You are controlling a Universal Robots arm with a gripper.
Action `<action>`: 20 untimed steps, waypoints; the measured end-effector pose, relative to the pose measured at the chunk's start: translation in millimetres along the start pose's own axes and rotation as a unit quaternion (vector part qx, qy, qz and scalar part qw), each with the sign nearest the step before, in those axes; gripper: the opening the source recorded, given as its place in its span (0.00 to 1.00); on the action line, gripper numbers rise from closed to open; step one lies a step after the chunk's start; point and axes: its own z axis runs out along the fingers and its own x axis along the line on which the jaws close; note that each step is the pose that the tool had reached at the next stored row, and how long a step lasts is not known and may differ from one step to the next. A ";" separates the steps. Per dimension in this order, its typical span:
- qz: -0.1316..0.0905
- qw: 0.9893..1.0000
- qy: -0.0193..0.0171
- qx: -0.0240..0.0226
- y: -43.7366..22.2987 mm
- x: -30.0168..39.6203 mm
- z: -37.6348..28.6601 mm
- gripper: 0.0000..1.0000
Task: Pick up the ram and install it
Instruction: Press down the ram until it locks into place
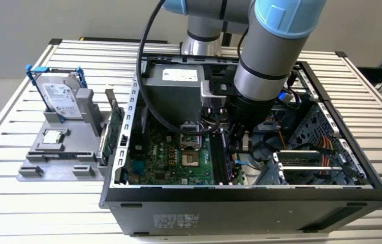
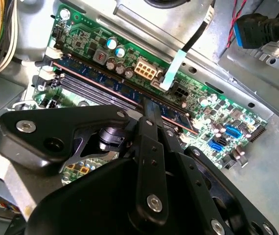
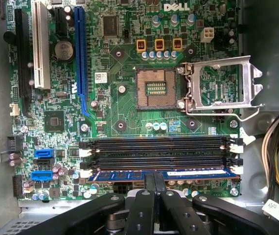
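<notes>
Ram: we see the ram (image 3: 161, 174) lying edge-on in the memory slot (image 3: 159, 175) nearest the gripper, its long axis running along the slot, parallel to the three empty slots (image 3: 159, 149) beyond it; in the second wrist view the ram (image 2: 105, 83) runs as a thin strip past the gripper tips.
Gripper: the gripper (image 3: 154, 182) has its two fingers (image 3: 147, 196) drawn close together with the tips at the ram's upper edge, about mid-length; we cannot tell whether they clamp it or merely press on it.
Arm: in the exterior view the arm (image 1: 272, 56) reaches steeply down into the open computer case (image 1: 245, 198), wrist pointing at the motherboard (image 1: 177, 162).
Beyond the gripper: the bare processor socket (image 3: 155, 88) sits past the empty slots.
Outside the case: a grey holder (image 1: 59, 152) with a hard drive (image 1: 62, 96) stands on the tabletop (image 1: 14, 203), well apart from the gripper.
</notes>
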 end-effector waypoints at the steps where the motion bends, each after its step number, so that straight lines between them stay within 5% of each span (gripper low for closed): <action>1: 0.000 1.000 0.000 0.000 0.0 0.0 0.0 0.00; 10: 0.000 1.000 0.000 0.000 -0.1 -0.1 2.8 0.00; 20: 0.000 1.000 -0.008 0.001 -0.2 -0.2 10.3 0.00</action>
